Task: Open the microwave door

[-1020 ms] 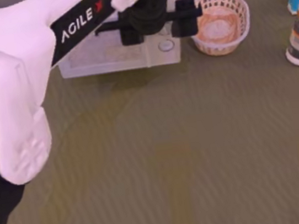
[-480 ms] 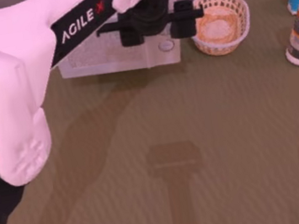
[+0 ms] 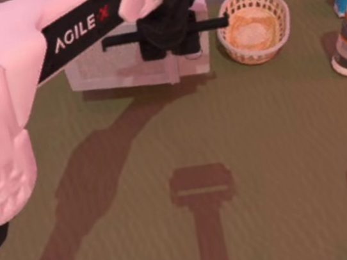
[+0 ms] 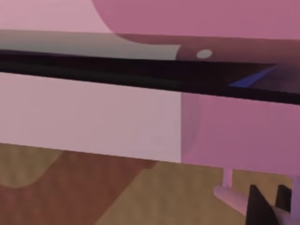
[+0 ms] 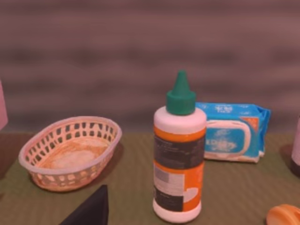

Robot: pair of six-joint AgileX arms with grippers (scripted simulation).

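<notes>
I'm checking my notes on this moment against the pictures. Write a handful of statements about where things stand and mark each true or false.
1. The left gripper is over the microwave, at the far side of the table. True.
2. The wicker basket stands to the left of the microwave. False: it stands to its right.
3. The bottle has a green cap. True.
4. The bottle lies on its side. False: it stands upright.
5. A blue packet lies beyond the bottle in the right wrist view. True.
</notes>
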